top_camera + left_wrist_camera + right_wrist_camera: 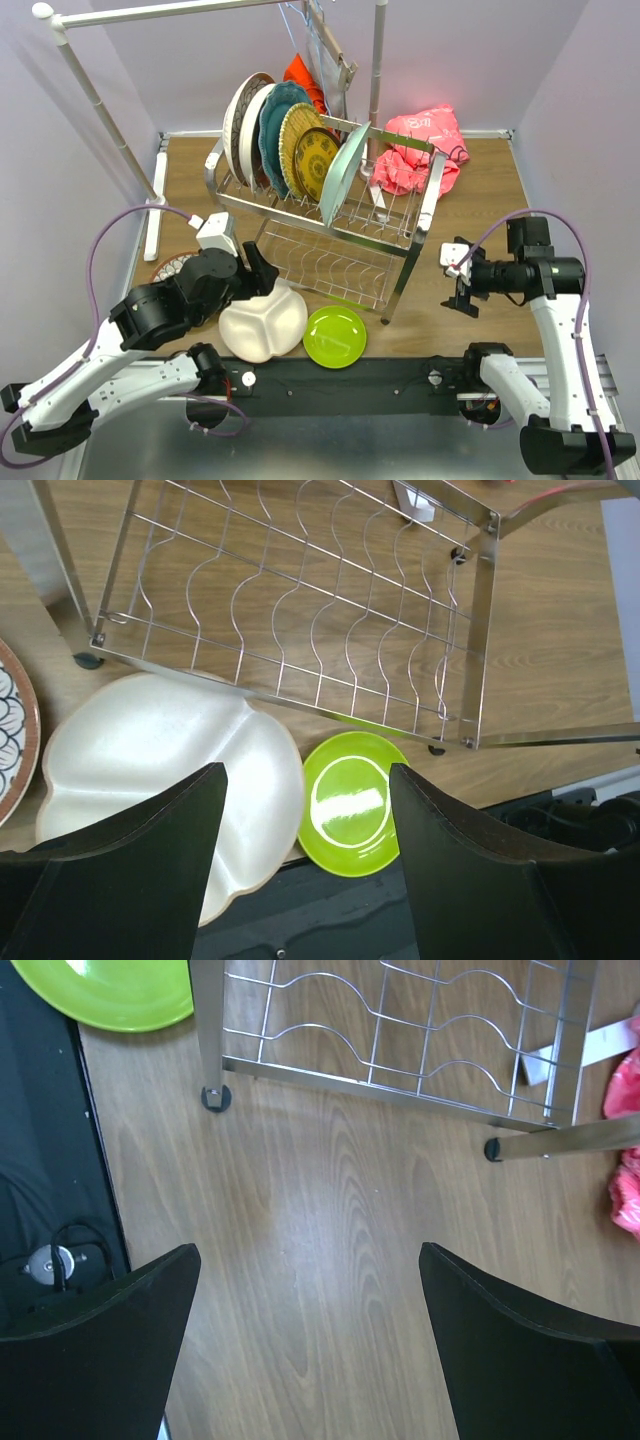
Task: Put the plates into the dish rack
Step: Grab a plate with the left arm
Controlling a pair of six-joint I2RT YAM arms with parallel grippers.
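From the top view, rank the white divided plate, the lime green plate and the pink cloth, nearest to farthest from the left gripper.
1. White divided plate, right beside the left gripper.
2. Lime green plate, right of it.
3. Pink cloth, far back right, beyond the dish rack.

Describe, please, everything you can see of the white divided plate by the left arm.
The white divided plate is glossy cream-white with a lobed outline. Raised ridges split it into three empty compartments. It lies flat, face up, on the wooden table, with its near rim over the black strip. Its far rim reaches the dish rack's lower front rail, and its right rim meets or slightly overlaps the lime green plate. The open left gripper hangs above it without gripping it.
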